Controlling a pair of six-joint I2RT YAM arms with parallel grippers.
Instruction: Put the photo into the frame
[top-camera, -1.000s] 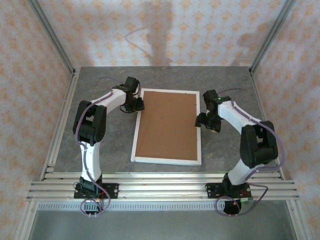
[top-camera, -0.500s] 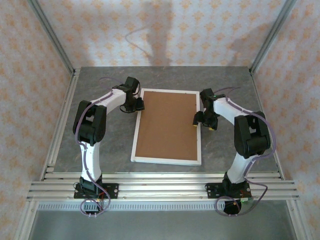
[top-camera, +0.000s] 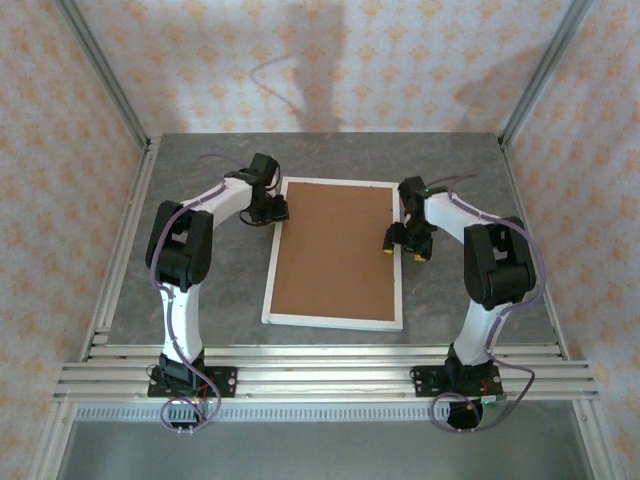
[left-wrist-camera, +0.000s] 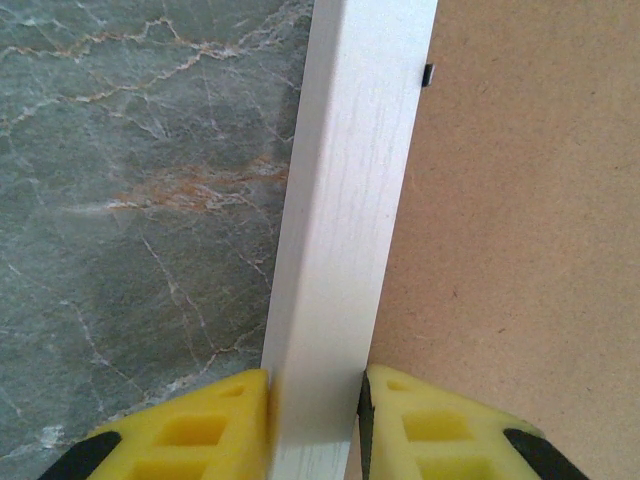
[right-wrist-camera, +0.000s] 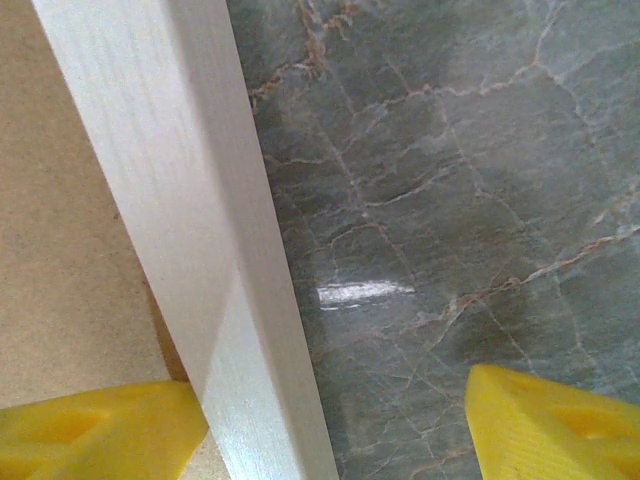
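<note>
Already the frame (top-camera: 330, 320) lies back-up in the middle of the surface (top-camera: 230, 300), its brown backing board (top-camera: 335, 250) seated inside the white border, so the filling looks mostly done. Whether the photo sits beneath the board I cannot tell. The left pincer (top-camera: 276, 211) is clamped on the far left rail. The right pincer (top-camera: 404, 248) straddles the right rail, jaws apart. Securing the back likely remains.

1. The frame (left-wrist-camera: 340, 220): white-painted wood, faint grain showing, satin-matt.
2. The backing board (left-wrist-camera: 500, 250): brown fibreboard, dull and finely fibrous.
3. The worktop (right-wrist-camera: 450, 200): grey-green veined stone look, polished, glossy.
4. The pads (left-wrist-camera: 440, 430) of the left pincer (left-wrist-camera: 315, 425): yellow moulded plastic, matt.
</note>
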